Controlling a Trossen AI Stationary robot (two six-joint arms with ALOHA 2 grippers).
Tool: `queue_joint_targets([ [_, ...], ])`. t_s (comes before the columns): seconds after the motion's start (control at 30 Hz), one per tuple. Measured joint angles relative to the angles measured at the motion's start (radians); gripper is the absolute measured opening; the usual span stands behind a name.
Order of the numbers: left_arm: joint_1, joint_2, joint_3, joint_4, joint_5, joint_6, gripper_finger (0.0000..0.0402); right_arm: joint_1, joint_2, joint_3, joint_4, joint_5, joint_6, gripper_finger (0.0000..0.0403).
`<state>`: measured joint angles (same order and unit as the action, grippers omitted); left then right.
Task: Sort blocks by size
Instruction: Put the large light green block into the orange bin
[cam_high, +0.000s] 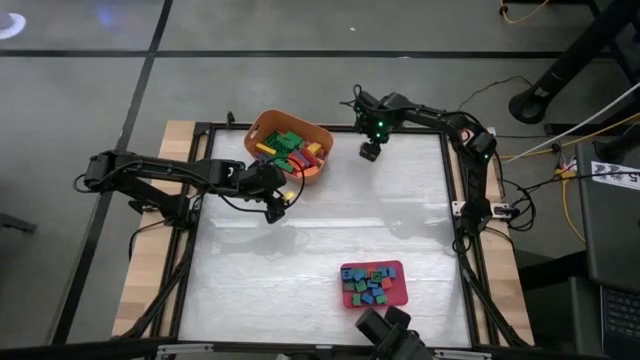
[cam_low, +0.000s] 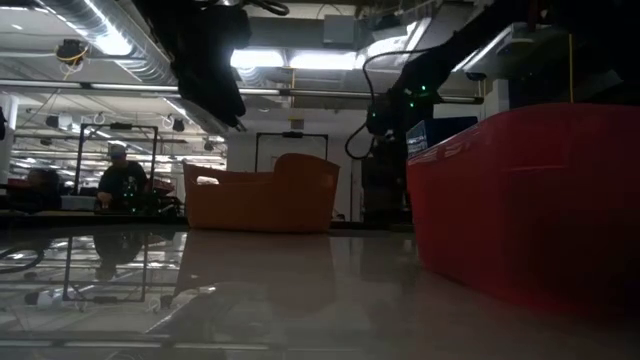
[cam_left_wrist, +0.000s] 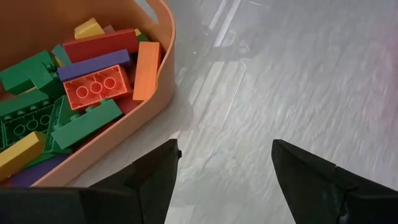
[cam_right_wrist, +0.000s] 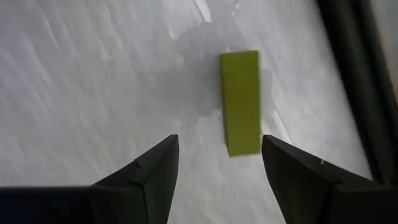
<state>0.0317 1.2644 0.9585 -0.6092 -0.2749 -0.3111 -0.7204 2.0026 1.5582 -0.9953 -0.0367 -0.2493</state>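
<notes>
Right gripper (cam_right_wrist: 217, 180), fingers spread and empty, hung over a yellow-green long block (cam_right_wrist: 240, 101) on the table, upper right of centre.
Left gripper (cam_left_wrist: 224, 180), also spread and empty, hovered beside the orange tub (cam_high: 290, 146); next move probably calls for drawing back from there.

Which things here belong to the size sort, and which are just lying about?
Job:
- long blocks in orange tub
- small blocks in red tray
- yellow-green block lying on table, below open right end effector

Lying about:
- cables beside table
- person in the room behind
</notes>
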Motion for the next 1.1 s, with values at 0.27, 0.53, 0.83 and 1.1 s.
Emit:
queue_joint_targets([
  [0.27,0.0,0.0,0.0,0.0,0.0,-0.002,0.0244,0.0,0.0,-0.071,0.112,0.086,-0.025,0.023],
  [0.53,0.0,0.0,-0.001,0.005,-0.001,0.005,0.0244,0.0,0.008,-0.07,0.148,0.065,-0.052,0.023],
  [0.83,-0.08,-0.143,-0.002,-0.047,-0.152,0.067,0.0244,0.0,0.07,-0.07,0.154,0.071,-0.053,0.023],
  [1.1,-0.243,-0.438,-0.127,-0.106,-0.307,-0.02,0.0244,0.0,0.077,-0.07,0.154,0.062,-0.073,0.019],
])
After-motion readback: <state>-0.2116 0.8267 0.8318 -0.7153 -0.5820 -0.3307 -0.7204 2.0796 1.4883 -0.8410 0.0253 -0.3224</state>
